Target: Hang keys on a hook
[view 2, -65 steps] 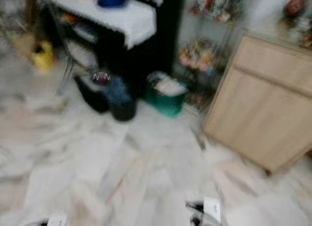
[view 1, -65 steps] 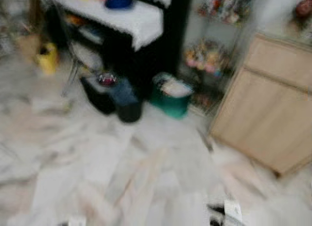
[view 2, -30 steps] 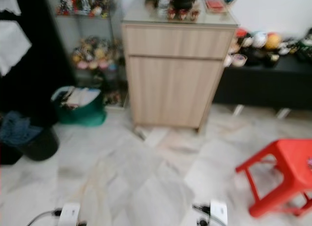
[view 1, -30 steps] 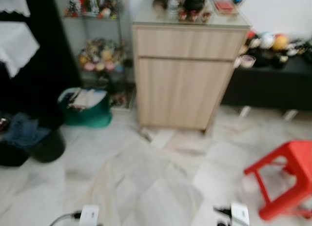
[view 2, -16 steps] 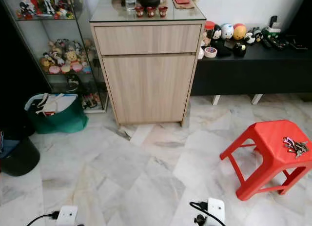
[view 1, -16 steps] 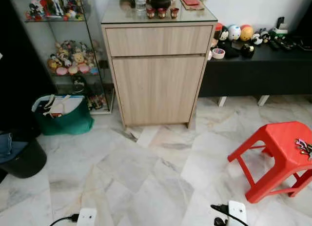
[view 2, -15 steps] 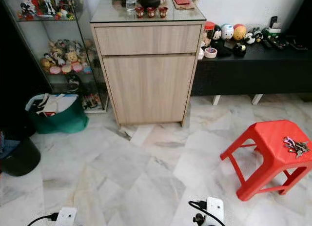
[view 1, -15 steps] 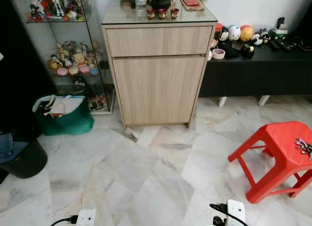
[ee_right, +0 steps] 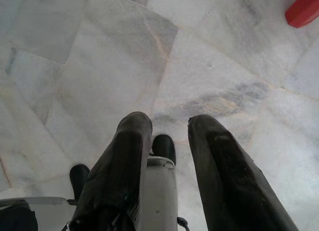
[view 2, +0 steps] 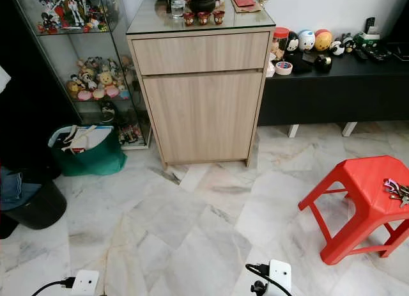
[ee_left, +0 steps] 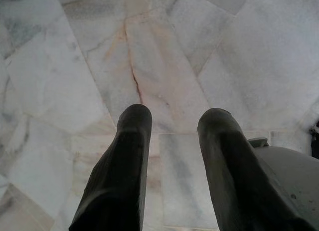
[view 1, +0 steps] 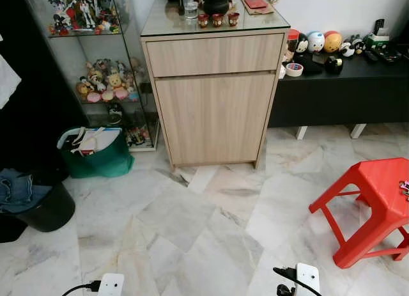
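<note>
A bunch of keys (view 2: 397, 190) lies on top of a red plastic stool (view 2: 358, 190) at the right edge of the scene; the keys (view 1: 404, 187) are cut off by the frame in the left eye view. Both arms hang low at my sides, far from the stool. In the left wrist view my left gripper (ee_left: 174, 121) is open over bare marble floor, nothing between its fingers. My right gripper (ee_right: 169, 123) is open too, pointing down at the floor beside my own leg, with a corner of the red stool (ee_right: 304, 9) beyond.
A light wood cabinet (view 2: 198, 85) with a glass top and small tea things stands straight ahead. Left of it are a glass shelf of figurines (view 2: 77, 53), a green bag (view 2: 86, 149) and a black bin (view 2: 32, 203). A low black bench (view 2: 332, 85) runs along the right wall.
The whole picture swung right from a blurred table to the cabinet and stool, then sharpened and drifted slightly back left: the camera moved. Nothing in the room has moved.
</note>
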Robot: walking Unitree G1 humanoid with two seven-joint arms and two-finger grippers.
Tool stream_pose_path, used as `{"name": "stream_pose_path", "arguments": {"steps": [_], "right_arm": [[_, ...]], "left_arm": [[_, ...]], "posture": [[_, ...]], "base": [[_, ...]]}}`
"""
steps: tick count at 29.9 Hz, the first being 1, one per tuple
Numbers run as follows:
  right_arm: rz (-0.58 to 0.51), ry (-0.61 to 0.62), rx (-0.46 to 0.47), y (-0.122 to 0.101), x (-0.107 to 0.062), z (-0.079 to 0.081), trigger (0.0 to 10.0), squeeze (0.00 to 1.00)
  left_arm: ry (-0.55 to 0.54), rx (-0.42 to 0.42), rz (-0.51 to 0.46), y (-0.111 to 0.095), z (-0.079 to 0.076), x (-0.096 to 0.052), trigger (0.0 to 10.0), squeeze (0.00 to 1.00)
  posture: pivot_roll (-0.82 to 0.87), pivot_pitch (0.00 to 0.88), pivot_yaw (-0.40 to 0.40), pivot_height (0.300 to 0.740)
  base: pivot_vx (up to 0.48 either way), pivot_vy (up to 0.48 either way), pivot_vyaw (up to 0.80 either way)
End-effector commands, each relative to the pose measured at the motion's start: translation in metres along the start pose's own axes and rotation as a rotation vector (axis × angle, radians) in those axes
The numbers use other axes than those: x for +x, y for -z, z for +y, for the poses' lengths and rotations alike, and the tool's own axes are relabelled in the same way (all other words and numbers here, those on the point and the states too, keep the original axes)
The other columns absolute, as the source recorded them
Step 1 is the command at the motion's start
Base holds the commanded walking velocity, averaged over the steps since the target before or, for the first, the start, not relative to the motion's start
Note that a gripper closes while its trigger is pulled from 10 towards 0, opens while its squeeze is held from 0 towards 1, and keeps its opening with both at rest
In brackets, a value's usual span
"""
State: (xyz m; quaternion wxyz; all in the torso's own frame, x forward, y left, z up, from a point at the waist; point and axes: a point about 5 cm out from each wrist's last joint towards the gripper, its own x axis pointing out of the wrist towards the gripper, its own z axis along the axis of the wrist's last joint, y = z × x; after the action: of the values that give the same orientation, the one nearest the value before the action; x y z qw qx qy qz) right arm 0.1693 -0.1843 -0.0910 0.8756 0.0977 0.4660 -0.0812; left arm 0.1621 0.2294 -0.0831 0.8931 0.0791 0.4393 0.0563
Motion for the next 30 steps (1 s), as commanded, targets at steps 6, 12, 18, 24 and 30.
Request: {"name": "stream_pose_path", "arguments": {"steps": [6,12,18,24,30], "right_arm": [[-0.008,0.006,0.009,-0.0022,0.0002,-0.0012,10.0,0.0],[-0.011,0.001,0.009,-0.0029,0.0003,-0.0007,10.0,0.0],[-0.013,-0.001,0.009,-0.0032,0.0004,-0.0003,10.0,0.0],[-0.012,-0.001,0.01,-0.0028,0.0004,0.0007,10.0,0.0],[-0.009,0.0,0.008,-0.0026,0.0004,0.0007,10.0,0.0]], "left_arm": [[0.007,0.024,0.011,0.0022,-0.0013,-0.0003,10.0,0.0],[0.009,0.028,0.008,0.0016,-0.0028,-0.0002,10.0,0.0],[0.011,0.033,0.0,-0.0003,-0.0039,0.0002,10.0,0.0],[0.012,0.039,-0.008,-0.0024,-0.0042,0.0007,10.0,0.0],[0.013,0.045,-0.013,-0.0041,-0.0041,0.0011,10.0,0.0]], "posture": [[0.05,0.019,0.01,0.74],[0.05,0.013,0.003,0.74],[0.05,0.012,0.005,0.74],[0.05,0.007,0.007,0.74],[0.05,0.005,0.008,0.74]], "base": [[0.0,0.0,0.0],[0.0,0.0,0.0],[0.0,-0.08,0.0],[0.0,-0.279,0.0],[0.0,-0.302,0.0]]}}
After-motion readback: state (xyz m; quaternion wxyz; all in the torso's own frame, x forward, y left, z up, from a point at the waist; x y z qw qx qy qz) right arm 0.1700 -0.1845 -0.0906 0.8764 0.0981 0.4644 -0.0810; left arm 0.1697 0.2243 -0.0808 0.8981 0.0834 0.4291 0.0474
